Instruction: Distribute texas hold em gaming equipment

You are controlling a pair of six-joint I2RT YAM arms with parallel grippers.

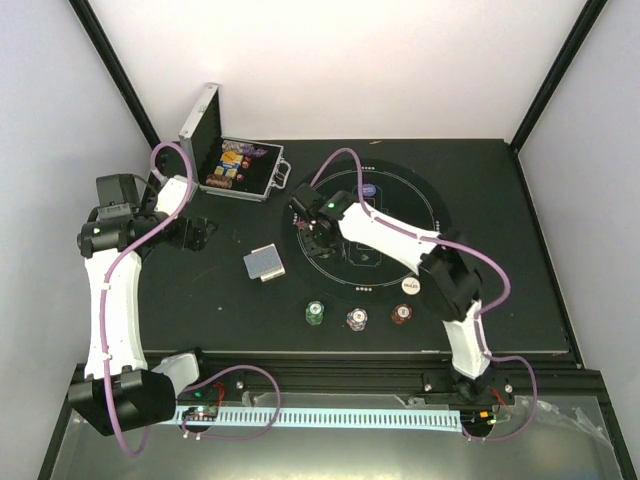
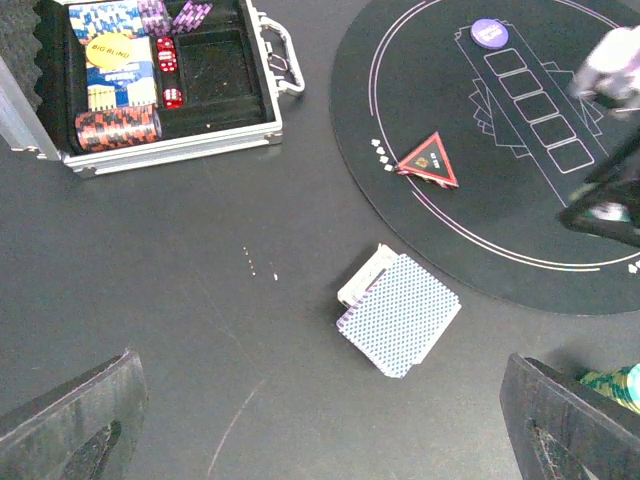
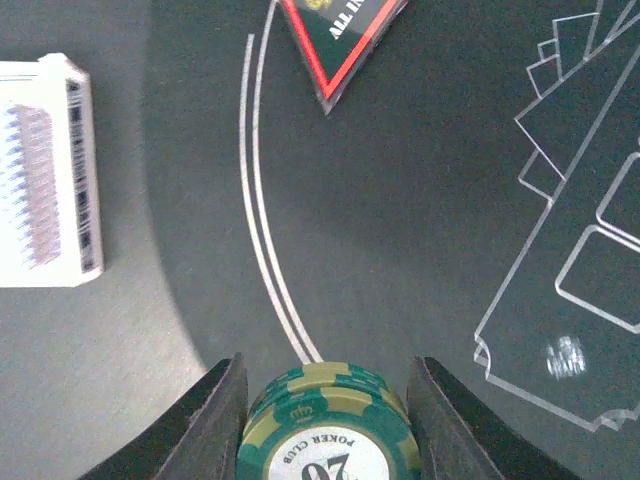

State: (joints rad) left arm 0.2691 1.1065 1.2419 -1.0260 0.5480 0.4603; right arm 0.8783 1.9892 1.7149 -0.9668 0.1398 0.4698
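Right gripper [image 3: 327, 380] first, and it's got something: both fingers [image 3: 215, 420] are pressed against the sides of a green chip stack [image 3: 325, 430], held over the white double line just inside the left rim of the round mat [image 1: 400, 200]. Whether that stack touches the mat, can't tell from these angles. Left gripper [image 2: 320, 380] is off the mat altogether, out past its left rim, jaws spread wide with nothing between them.

Now down the sizes, everything placed off that mat. Metal case [image 1: 240, 170] sits beyond the mat's far-left edge, lid up, with red-black chips, purple chips and red dice showing inside. Deck of cards [image 2: 400, 312], blue-grey backs up, lies just outside the mat's near-left rim. Red triangular marker [image 2: 428, 160] lies flat on the mat, just inside that left rim and near the held stack.

Three small stacks line up just off the mat's near edge: second green stack [image 1: 316, 313] on the left, blue-white stack [image 1: 356, 319] in the middle, dark red stack [image 1: 401, 314] on the right. White button [image 1: 410, 287] sits at the mat's near rim, right beside the dark red stack. Purple button [image 1: 369, 188] rests on the mat's far side, at the end of the printed row of card boxes.
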